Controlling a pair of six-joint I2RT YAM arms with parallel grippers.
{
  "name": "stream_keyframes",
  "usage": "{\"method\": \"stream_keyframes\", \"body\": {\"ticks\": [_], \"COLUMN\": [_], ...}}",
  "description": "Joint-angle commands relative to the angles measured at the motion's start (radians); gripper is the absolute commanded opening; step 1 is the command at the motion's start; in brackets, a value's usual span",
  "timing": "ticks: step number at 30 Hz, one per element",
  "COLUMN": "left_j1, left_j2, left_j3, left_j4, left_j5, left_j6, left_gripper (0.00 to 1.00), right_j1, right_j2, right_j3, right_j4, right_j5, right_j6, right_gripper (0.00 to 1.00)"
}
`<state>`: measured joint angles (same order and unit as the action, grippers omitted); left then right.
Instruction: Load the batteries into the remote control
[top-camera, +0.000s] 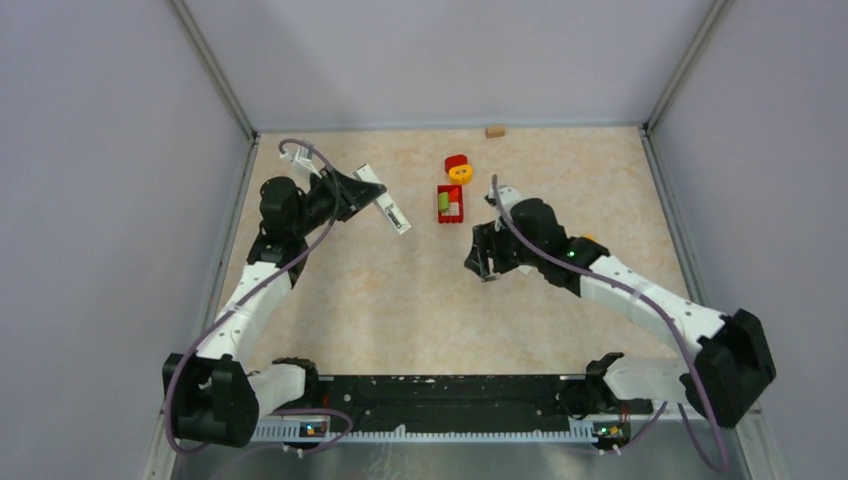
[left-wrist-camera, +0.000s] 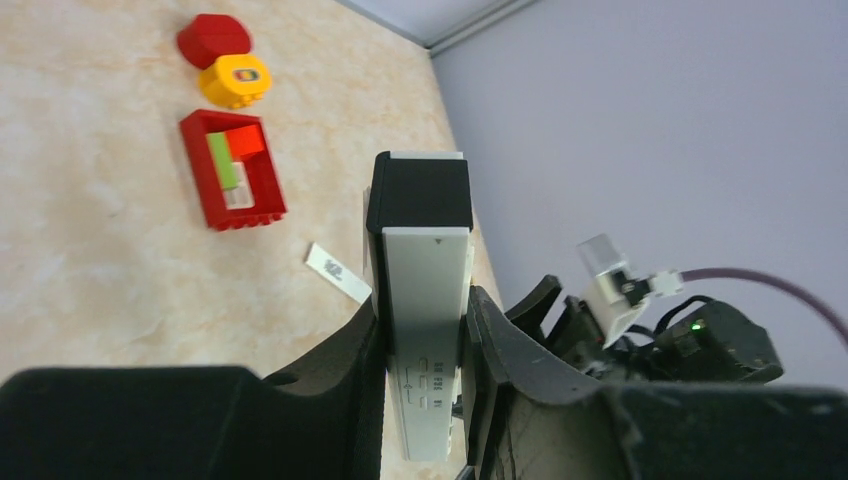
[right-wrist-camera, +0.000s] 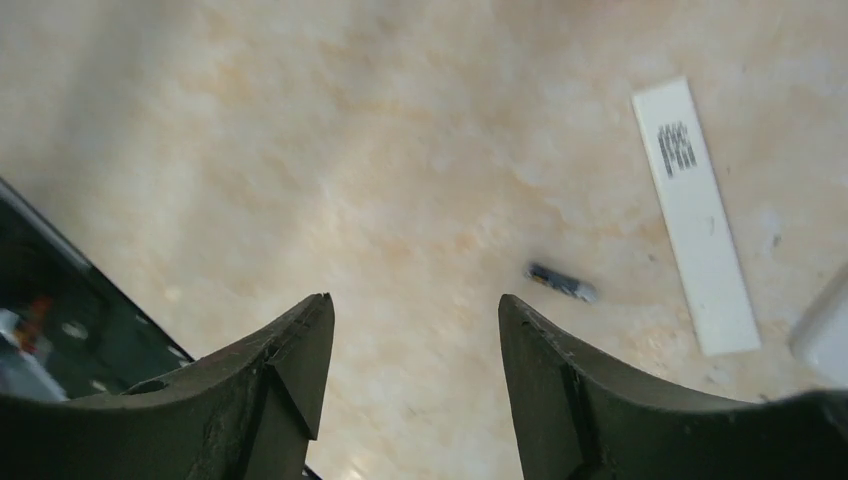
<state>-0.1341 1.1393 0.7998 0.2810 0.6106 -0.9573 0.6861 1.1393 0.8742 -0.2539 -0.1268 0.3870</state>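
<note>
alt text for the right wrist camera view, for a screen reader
The right gripper hangs open and empty over a tan marbled table. A small dark battery lies on the table ahead of the gripper, with a flat white printed strip lying to the battery's right.

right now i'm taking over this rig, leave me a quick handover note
Left fingers: shut on the remote, held above the table.
Right fingers: open, empty, over the table.
One battery lies loose on the table just ahead of them, near a white strip.
Done: remote picked up. Whether any battery is in it, I cannot tell.
Left: pick up the battery and seat it in the remote.
</note>
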Motion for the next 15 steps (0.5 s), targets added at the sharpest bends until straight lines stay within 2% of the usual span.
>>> {"method": "stream_keyframes", "body": {"ticks": [1,5,9,15], "left_j1": [0.033,0.047,0.048,0.048], "left_j2": [-0.049,-0.06,-0.047,-0.037], "left_j3": [0.002,-0.003,0.002,0.001], "left_j4": [-0.121,-0.122,-0.081,-0.045], "left_j5": [-0.055,-0.031,0.05,0.109], "left_j6": [0.09,0.099,0.096,0.086], "left_gripper": [0.0,0.0,0.0,0.0], "right_j1": [0.0,0.0,0.0,0.0], "right_j2": [0.129,0.201,0.252,0.397], "right_j3": [0.055,0.062,0.067,0.12], "right_j4": [-0.207,-0.203,-0.2,-0.238], "right_j5": [0.009,0.022,0.047,0.059], "right_j6": [-0.296,-0.455,-0.592,-0.665], "right_gripper": [0.62,0.64,0.65,0.63]}}
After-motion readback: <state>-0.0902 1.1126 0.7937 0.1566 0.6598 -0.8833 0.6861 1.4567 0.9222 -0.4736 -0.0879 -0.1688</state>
